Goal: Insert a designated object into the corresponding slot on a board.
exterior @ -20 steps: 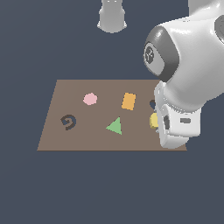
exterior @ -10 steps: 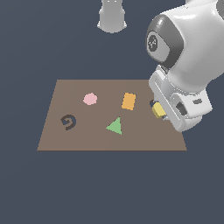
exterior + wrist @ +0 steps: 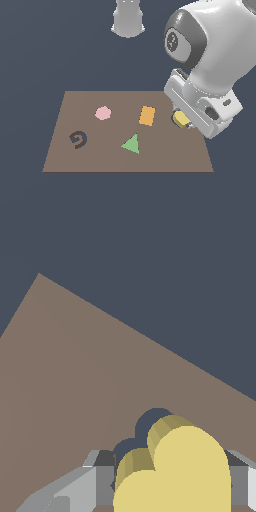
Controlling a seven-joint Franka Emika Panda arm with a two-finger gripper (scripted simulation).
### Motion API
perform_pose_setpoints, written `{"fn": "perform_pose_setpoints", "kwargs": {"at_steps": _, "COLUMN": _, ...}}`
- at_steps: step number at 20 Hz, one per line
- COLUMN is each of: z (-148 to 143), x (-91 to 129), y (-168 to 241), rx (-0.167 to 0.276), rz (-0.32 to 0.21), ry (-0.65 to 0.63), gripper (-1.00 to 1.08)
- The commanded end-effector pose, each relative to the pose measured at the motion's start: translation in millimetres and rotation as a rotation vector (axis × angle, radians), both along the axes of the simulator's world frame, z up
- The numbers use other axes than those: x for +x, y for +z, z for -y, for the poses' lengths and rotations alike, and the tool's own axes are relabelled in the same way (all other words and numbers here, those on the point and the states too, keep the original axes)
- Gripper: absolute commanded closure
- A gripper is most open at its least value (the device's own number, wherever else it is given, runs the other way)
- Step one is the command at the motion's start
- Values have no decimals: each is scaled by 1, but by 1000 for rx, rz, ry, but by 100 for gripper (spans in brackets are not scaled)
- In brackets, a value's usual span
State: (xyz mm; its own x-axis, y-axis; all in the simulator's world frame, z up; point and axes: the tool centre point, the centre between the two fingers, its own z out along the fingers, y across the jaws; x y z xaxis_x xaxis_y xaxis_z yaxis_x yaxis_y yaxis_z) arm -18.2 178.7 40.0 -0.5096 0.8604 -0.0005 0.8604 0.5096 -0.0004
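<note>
The pale-yellow heart block (image 3: pixel 175 471) is held between my gripper's (image 3: pixel 172 476) grey fingers (image 3: pixel 85 481), lifted above the brown board (image 3: pixel 75 381). Just beyond it in the wrist view, the dark heart-shaped slot (image 3: pixel 145 428) shows partly, the rest hidden by the block. In the exterior view the heart block (image 3: pixel 180 119) peeks out under the white arm head at the board's (image 3: pixel 100 160) right side. The gripper (image 3: pixel 182 121) is plainly visible at the end of the arm, and the slot is not visible there.
On the board lie a pink hexagon (image 3: pixel 103 113), an orange rectangle (image 3: pixel 147 115), a green triangle (image 3: pixel 131 144) and a dark G-shaped cutout (image 3: pixel 78 139). A grey robot base (image 3: pixel 128 19) stands beyond the board's far edge.
The arm has risen and moved toward the board's far side, carrying the yellow heart up with it. The pieces on the board have not moved.
</note>
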Motion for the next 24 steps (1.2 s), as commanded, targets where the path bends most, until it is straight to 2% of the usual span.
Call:
{"fn": "perform_pose_setpoints", "kwargs": {"at_steps": 1, "z": 0, "x": -3, "y": 0, "rx": 0, "rz": 1, "ry": 31, "gripper": 108}}
{"fn": "perform_pose_setpoints", "kwargs": {"at_steps": 14, "z": 2, "x": -6, "y": -10, "rx": 0, "rz": 0, "ry": 51, "gripper": 108}}
{"fn": "perform_pose_setpoints", "kwargs": {"at_steps": 15, "z": 2, "x": -6, "y": -10, "rx": 0, "rz": 0, "ry": 51, "gripper": -92}}
{"fn": "perform_pose_setpoints", "kwargs": {"at_steps": 24, "z": 2, "x": -6, "y": -10, "rx": 0, "rz": 0, "ry": 51, "gripper": -92}}
